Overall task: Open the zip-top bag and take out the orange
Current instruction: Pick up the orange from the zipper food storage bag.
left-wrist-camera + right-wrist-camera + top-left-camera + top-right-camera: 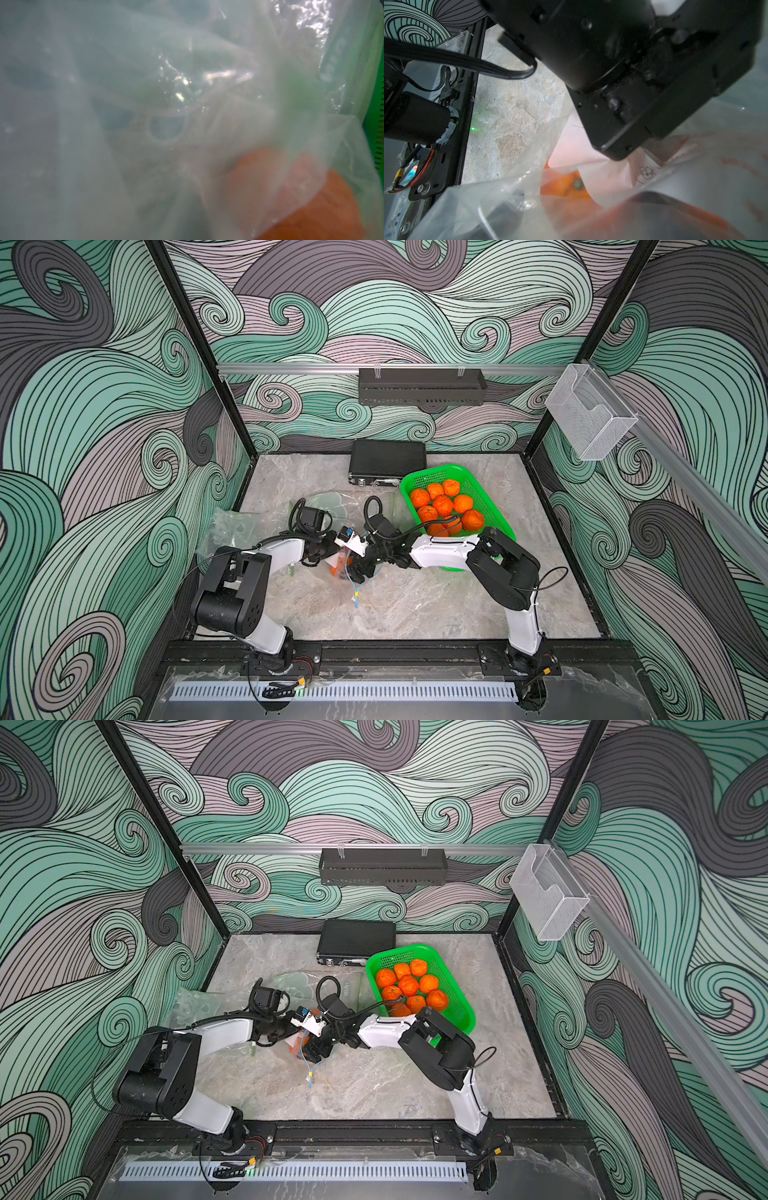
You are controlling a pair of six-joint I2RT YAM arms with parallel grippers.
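Left gripper [329, 552]: jaws fully closed, apparently pinching the rim of the zip-top bag [508, 199] at mid-bench [415, 605]. Right gripper [577, 216]: jaws wide apart at the bag's mouth, gripping nothing visible. The orange [562, 187] sits inside the bag, between the 2 right fingers. Recommendation: hold the left pinch taut, centre the right jaws on the fruit, and close on peel only. Risk: trapped film would drag the bag along.
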